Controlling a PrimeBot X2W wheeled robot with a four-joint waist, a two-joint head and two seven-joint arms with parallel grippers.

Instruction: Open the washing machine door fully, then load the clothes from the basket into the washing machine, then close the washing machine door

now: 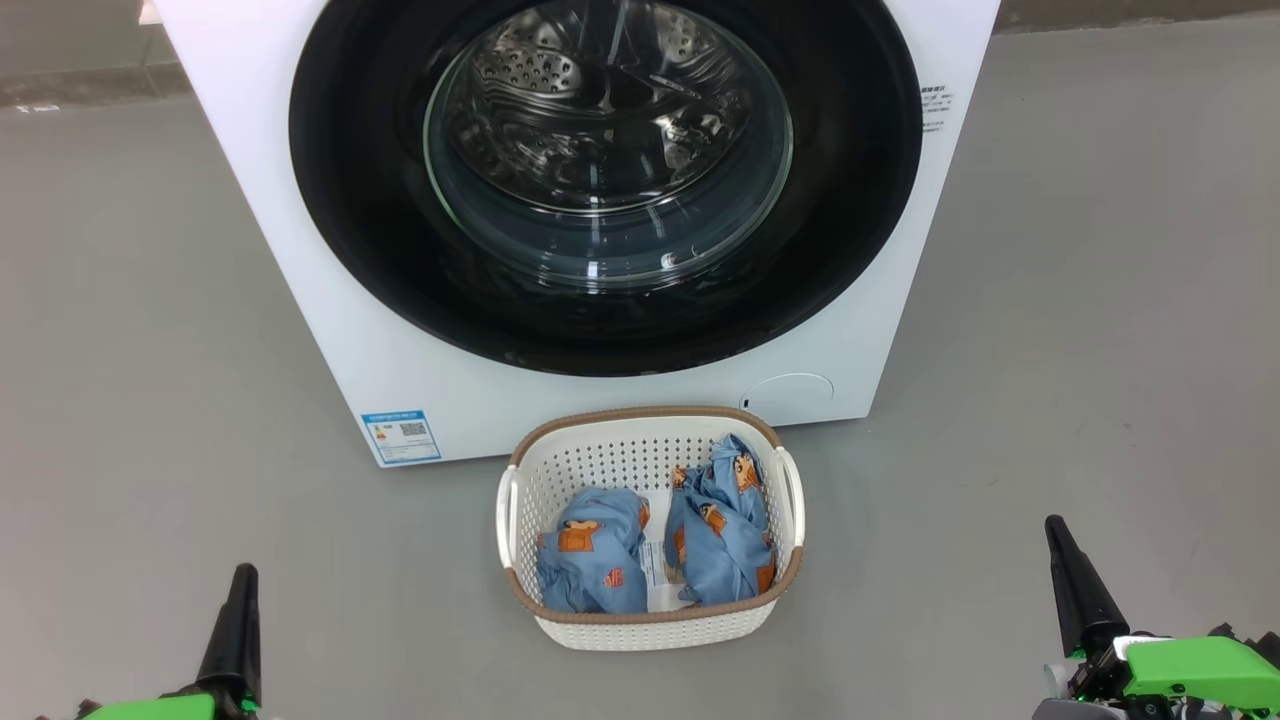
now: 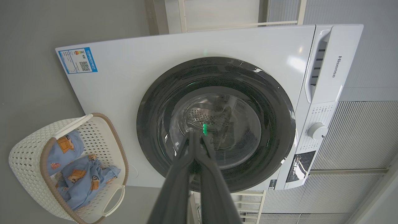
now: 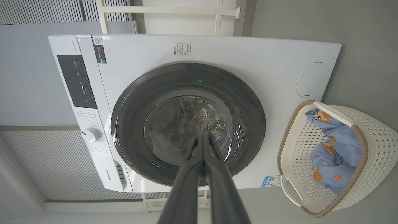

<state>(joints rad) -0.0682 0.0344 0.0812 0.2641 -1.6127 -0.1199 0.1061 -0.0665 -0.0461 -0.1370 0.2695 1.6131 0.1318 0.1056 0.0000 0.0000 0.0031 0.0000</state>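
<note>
While the washing machine door (image 1: 608, 170) sits slightly ajar, its right side standing out from the front of the washing machine (image 1: 300, 330), you've got both grippers clenched on nothing: left gripper (image 1: 243, 578) low at your left, right gripper (image 1: 1056, 528) low at your right, each well apart from the basket (image 1: 620, 455). Basket stands on the floor (image 1: 1050, 350) just in front of the machine, below the door & near the round filter cover (image 1: 790, 395). The clothes (image 1: 595, 550) lie inside it as 2 lt-blue bundles side by side, paper label (image 1: 655, 565) showing btwn them. In both wrist views each gripper points at the door glass, tips pressed together.
</note>
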